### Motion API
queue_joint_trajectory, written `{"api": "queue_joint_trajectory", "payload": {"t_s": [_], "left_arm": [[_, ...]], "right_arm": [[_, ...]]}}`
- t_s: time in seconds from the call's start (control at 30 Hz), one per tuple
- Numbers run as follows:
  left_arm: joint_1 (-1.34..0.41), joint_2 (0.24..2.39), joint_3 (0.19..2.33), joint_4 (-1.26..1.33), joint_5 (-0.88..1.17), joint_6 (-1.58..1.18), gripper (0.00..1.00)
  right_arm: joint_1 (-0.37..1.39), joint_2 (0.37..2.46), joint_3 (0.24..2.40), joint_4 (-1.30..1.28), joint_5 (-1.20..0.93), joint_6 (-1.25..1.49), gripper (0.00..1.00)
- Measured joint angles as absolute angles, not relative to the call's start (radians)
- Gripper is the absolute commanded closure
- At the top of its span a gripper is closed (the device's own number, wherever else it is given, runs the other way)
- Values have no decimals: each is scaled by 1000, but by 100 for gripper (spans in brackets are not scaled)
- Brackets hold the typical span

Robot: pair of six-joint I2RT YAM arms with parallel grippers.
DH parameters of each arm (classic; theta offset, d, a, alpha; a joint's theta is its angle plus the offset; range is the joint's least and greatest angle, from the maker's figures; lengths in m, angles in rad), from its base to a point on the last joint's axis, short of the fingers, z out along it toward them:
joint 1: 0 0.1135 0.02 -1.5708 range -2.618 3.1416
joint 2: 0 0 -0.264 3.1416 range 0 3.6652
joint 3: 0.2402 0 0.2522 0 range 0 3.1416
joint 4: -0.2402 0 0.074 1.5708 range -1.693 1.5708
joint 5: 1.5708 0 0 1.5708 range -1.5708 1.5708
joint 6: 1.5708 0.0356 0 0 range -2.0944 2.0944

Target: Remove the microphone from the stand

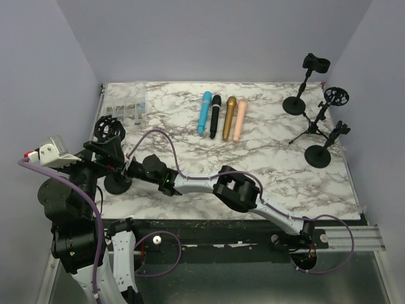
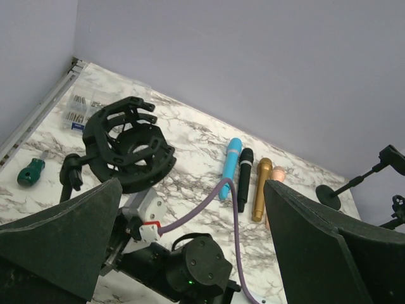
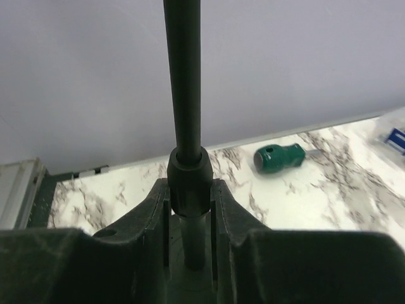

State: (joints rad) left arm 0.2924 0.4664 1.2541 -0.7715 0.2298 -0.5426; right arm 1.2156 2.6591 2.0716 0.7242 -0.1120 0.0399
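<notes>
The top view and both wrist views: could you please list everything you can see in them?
Microphones: four, blue, black, gold, pink; lying side by side, far middle of the table.
Stand with ring mount: one, black; near left, mount empty.
Other stands: three, black; far right.
Parts box: one, clear; far left corner.
Screwdriver: one, green handle; lying by the left edge.
Table: one, white marble pattern.
Left claw: open, just short of the ring mount.
Right claw: shut on that stand's pole.
</notes>
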Motion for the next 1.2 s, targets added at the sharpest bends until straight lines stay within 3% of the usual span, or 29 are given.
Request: {"api": "queue_joint_trajectory", "payload": {"t_s": [0.4, 0.53, 0.7, 0.9, 1.2], "left_arm": [[292, 434, 1187, -762, 229, -543, 2], [292, 423, 1136, -736, 244, -543, 8], [292, 433, 1010, -632, 429, -567, 10], [211, 620, 863, -429, 686, -657, 8], [-73, 927, 911, -228, 852, -698, 5]], "right_arm": [[1196, 2294, 1419, 947, 64, -120, 99], [1158, 2171, 1193, 1044, 121, -125, 99], [1103, 1999, 910, 1143, 189, -131, 99], [1068, 1850, 664, 1238, 231, -126, 99], [1058, 1799, 495, 1400, 250, -104, 93]]}}
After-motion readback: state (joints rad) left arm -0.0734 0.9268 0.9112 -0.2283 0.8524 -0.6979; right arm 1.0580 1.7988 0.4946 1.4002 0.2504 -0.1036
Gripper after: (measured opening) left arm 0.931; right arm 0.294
